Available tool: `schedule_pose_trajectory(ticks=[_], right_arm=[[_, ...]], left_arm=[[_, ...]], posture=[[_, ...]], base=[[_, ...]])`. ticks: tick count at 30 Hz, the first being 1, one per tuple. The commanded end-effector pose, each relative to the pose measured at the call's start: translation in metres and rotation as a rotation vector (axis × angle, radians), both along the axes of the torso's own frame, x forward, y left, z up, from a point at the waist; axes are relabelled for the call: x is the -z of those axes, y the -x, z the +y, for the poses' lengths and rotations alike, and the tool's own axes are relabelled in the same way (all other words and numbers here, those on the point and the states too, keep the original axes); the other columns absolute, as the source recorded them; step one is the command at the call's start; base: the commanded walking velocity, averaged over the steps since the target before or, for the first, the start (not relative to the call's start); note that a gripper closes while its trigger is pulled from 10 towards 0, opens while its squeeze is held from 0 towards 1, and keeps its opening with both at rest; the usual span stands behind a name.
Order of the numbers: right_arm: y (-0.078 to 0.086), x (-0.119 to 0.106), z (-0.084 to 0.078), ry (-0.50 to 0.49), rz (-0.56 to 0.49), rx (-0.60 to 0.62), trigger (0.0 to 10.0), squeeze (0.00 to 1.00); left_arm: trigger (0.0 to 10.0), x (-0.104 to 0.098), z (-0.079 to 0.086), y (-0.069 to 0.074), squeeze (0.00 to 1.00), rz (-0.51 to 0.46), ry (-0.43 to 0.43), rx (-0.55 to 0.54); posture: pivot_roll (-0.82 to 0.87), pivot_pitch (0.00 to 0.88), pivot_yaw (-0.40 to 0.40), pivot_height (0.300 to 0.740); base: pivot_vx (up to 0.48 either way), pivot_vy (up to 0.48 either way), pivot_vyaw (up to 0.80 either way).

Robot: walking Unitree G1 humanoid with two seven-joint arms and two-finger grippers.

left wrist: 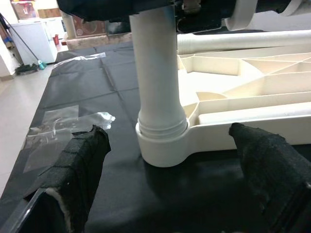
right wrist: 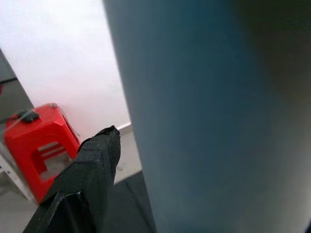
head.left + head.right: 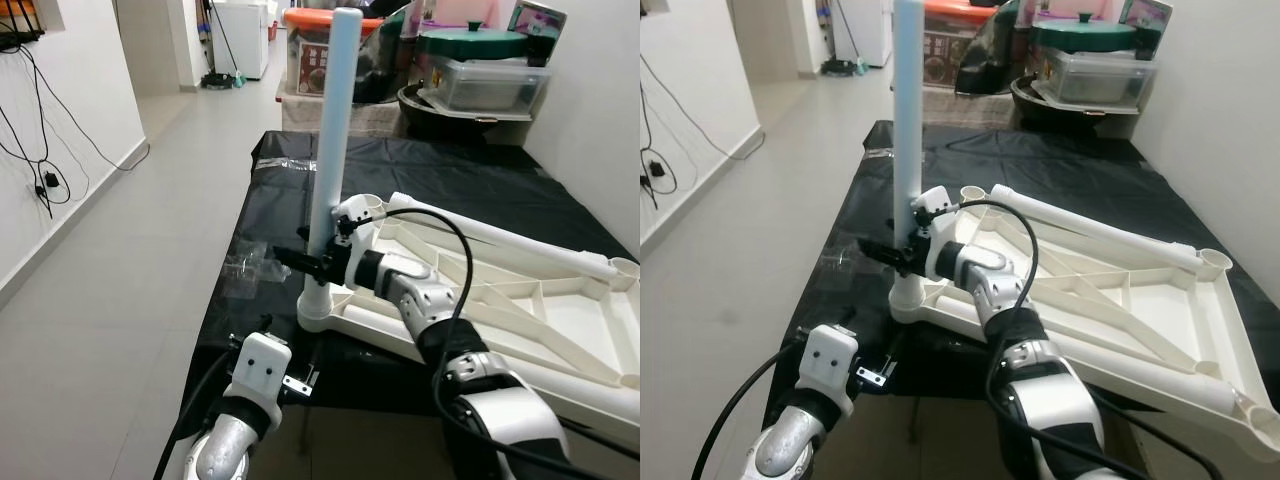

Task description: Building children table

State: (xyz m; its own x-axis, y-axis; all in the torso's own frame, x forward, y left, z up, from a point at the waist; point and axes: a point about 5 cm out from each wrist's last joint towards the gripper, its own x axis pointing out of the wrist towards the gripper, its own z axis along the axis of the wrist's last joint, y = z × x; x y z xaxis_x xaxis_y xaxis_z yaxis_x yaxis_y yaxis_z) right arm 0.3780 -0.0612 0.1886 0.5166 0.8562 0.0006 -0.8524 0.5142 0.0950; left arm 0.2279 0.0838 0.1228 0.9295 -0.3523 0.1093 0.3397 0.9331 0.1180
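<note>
We've got 1 leg (image 3: 332,140) upright in its corner socket, right gripper (image 3: 312,262) open around it; left gripper (image 1: 170,160) gaping wide, 3 sockets apparently unfilled.

— What's that leg (image 3: 334,120) made of?
— Smooth plastic, pale and a little glossy. The upturned tabletop (image 1: 228,92) is cream plastic, matt, with moulded ribs.
— And the sheet (image 3: 470,185) beneath?
— Thin black plastic, shiny, creased in folds. A clear crinkled wrapper (image 1: 58,128) lies on it.
— Your fingers (image 1: 80,165)?
— Wrapped in rough black cloth tape, frayed at the edges. My arms (image 3: 430,300) are silver metal with glossy white shells.
</note>
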Motion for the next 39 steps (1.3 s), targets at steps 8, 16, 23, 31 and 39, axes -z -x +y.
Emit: schedule_pose_trajectory(ticks=[8, 16, 23, 31, 39], right_arm=[[0.005, 0.022, 0.006, -0.019, -0.009, 0.12, 0.0, 0.0], [-0.01, 0.026, -0.035, 0.025, -0.013, 0.923, 0.0, 0.0], [-0.006, 0.018, -0.042, -0.038, 0.014, 1.173, 0.0, 0.0], [0.0, 0.005, -0.002, -0.107, -0.009, 1.088, 10.0, 0.09], [0.005, 0.011, 0.004, -0.139, -0.047, 0.823, 10.0, 0.0]], left_arm=[[10.0, 0.003, 0.0, 0.001, 0.0, 0.021, -0.002, -0.002], [10.0, 0.003, 0.0, 0.001, 0.0, 0.022, -0.002, -0.001], [10.0, 0.003, 0.0, 0.001, 0.0, 0.022, -0.005, 0.0], [10.0, 0.002, 0.0, 0.0, 0.0, 0.021, -0.005, -0.004], [10.0, 0.002, 0.0, 0.0, 0.0, 0.024, -0.001, -0.001]], posture=[[0.06, 0.0, -0.092, 0.74], [0.05, 0.0, -0.085, 0.74], [0.05, 0.0, -0.088, 0.74], [0.05, 0.0, -0.091, 0.74], [0.05, 0.0, -0.087, 0.74]], base=[[0.0, 0.0, 0.0], [0.0, 0.0, 0.0], [0.0, 0.0, 0.0], [0.0, 0.0, 0.0], [0.0, 0.0, 0.0]])
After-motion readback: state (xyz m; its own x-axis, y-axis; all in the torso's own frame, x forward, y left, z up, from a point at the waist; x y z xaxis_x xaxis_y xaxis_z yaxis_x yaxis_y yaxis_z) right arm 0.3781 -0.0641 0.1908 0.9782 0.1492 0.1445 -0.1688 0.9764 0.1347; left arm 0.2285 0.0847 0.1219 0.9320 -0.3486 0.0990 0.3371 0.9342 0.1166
